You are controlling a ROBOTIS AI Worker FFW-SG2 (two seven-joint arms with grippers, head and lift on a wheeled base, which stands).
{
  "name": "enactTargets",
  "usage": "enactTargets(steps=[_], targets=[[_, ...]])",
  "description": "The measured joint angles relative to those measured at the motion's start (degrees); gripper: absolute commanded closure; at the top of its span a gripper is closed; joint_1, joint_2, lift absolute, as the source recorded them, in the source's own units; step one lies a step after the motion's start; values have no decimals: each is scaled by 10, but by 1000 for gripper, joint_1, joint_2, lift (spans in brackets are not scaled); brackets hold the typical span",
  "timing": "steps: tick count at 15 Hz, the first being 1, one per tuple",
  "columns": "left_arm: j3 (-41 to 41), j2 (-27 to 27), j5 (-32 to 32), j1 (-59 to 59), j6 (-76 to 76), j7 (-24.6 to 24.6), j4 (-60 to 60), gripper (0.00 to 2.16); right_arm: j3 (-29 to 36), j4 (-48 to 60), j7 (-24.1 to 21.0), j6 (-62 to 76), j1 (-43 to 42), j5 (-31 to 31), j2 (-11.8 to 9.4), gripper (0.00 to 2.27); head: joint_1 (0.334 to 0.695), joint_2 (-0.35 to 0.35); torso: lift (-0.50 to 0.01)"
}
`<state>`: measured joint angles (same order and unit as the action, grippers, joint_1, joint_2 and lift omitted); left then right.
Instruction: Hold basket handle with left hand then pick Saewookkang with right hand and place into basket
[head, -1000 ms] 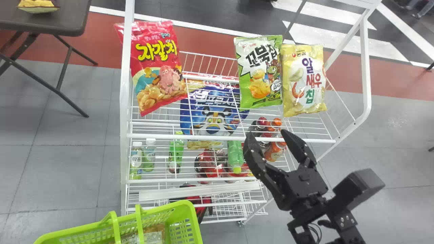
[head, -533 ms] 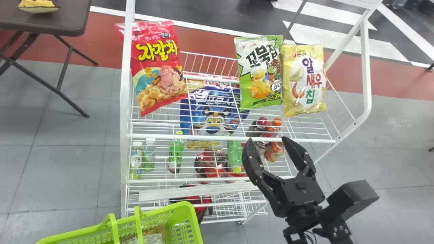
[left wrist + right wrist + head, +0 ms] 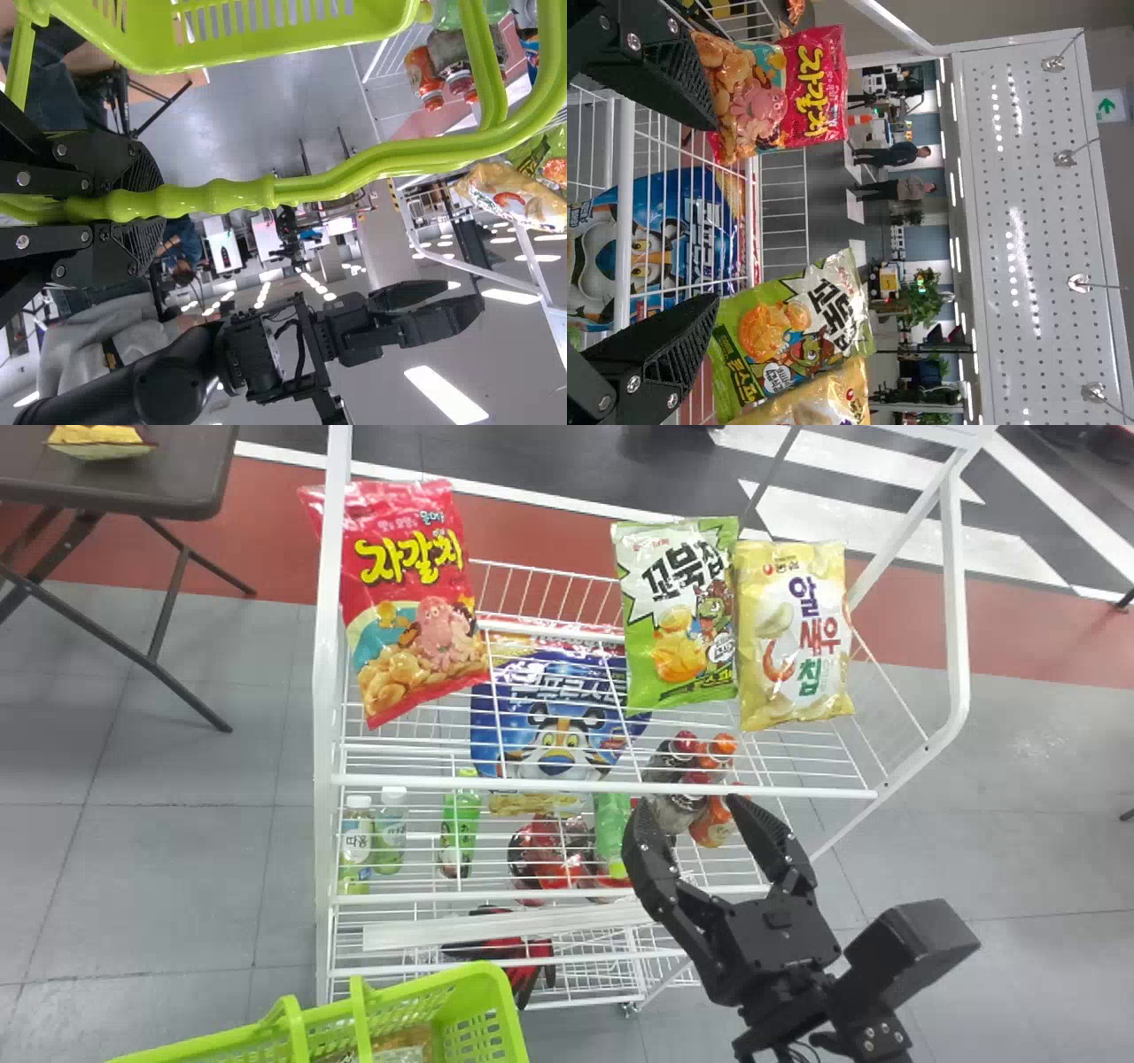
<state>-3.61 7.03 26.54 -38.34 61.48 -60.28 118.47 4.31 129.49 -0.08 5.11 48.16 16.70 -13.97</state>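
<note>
The green basket stands at the bottom left of the head view, with packages inside. In the left wrist view my left gripper is shut around the basket handle. A yellow bag with a shrimp picture stands at the right end of the top shelf, touching the green bag. My right gripper is open with nothing between its fingers, on the near side of the rack and below that bag in the head view. In the right wrist view the right gripper is spread wide, and the yellow bag lies beyond its lower finger.
On the white wire rack are a red bag at the left, the green bag and a blue bag. Bottles sit on a lower shelf. A dark table stands at the upper left.
My right gripper has moved a little to the left and down in the head view, still open. The basket has shifted slightly right and down there. The bags have not moved.
</note>
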Motion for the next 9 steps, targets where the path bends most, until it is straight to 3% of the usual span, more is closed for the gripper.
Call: enactTargets(steps=[9], targets=[[1,0,-3,-4,3,5,14,1963,-3,3,6,-17,-7,-2,-12,140,695,-350,-19]])
